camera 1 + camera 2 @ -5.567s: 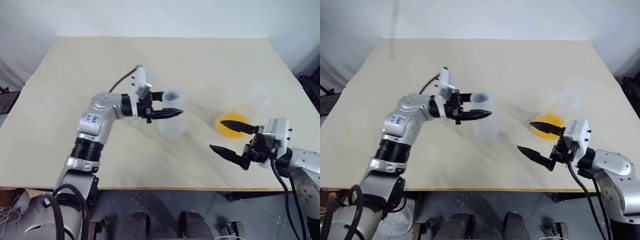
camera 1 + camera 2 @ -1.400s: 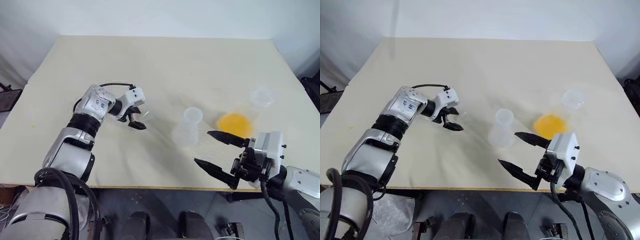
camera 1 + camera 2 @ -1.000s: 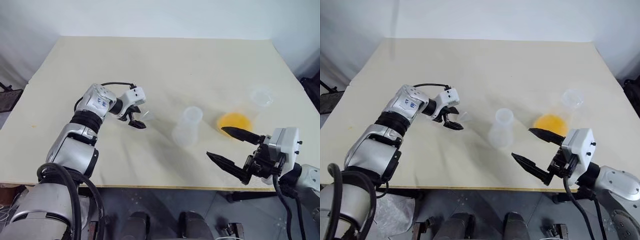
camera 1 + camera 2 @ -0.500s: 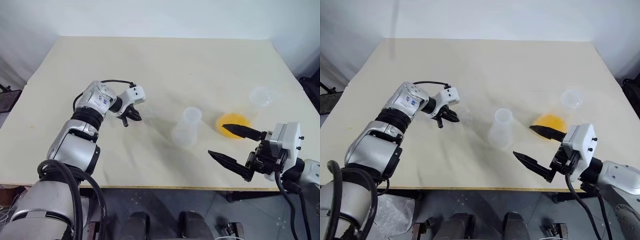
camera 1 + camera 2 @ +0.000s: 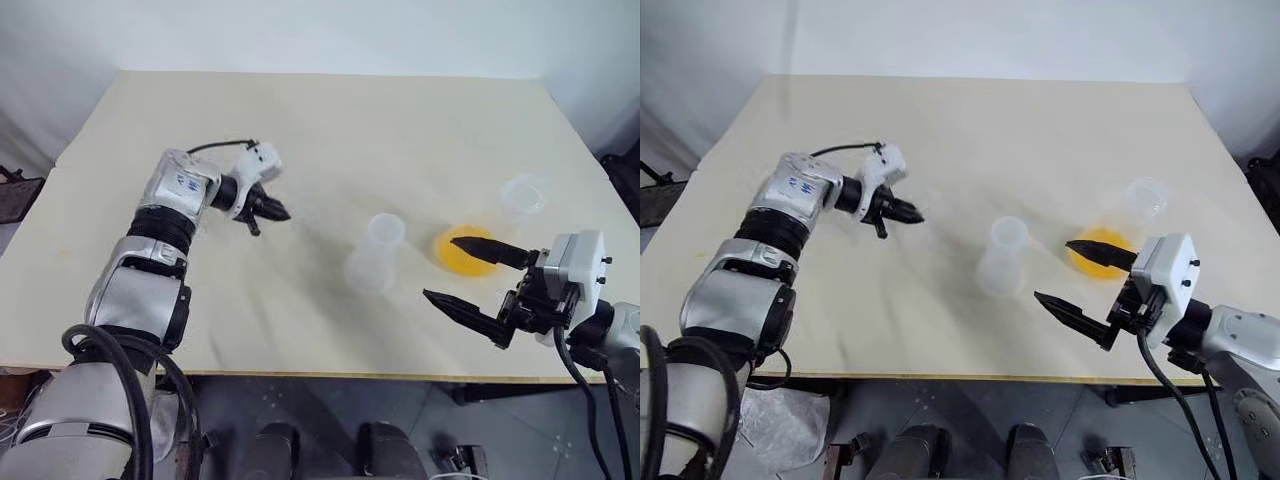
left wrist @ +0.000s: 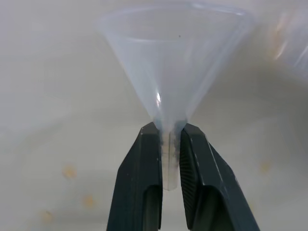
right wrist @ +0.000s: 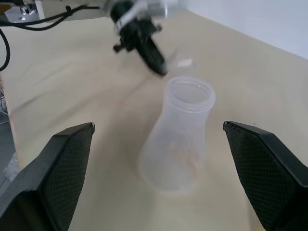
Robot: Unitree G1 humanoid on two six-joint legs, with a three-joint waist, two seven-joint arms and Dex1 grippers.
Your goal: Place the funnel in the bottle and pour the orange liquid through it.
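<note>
Funnel (image 6: 175, 72) now hangs pinched by its thin stem in your left gripper (image 6: 168, 144), the clear cone pointing away from the wrist. A second ago that gripper stood wide apart beside the funnel on the tabletop (image 5: 330, 130); it has since clamped onto the stem and risen, so the funnel is off the surface. In the head view the left gripper (image 5: 270, 210) sits left of centre in the frame, tips aimed toward the right.

The empty clear bottle (image 5: 376, 255) stands upright near the middle of the frame, mouth unobstructed, well apart from the funnel. To its right stands the second flask (image 5: 522, 195), with the orange liquid (image 5: 466, 252) a shallow layer in its base.

Your right gripper (image 5: 470, 275) waits in the lower right of the frame, fingers spread wide and holding nothing, one finger overlapping the orange liquid in the picture.

The pick-up looks done. Next, you would likely carry the funnel rightward over the bottle's mouth, turn the stem downward and lower it in.
</note>
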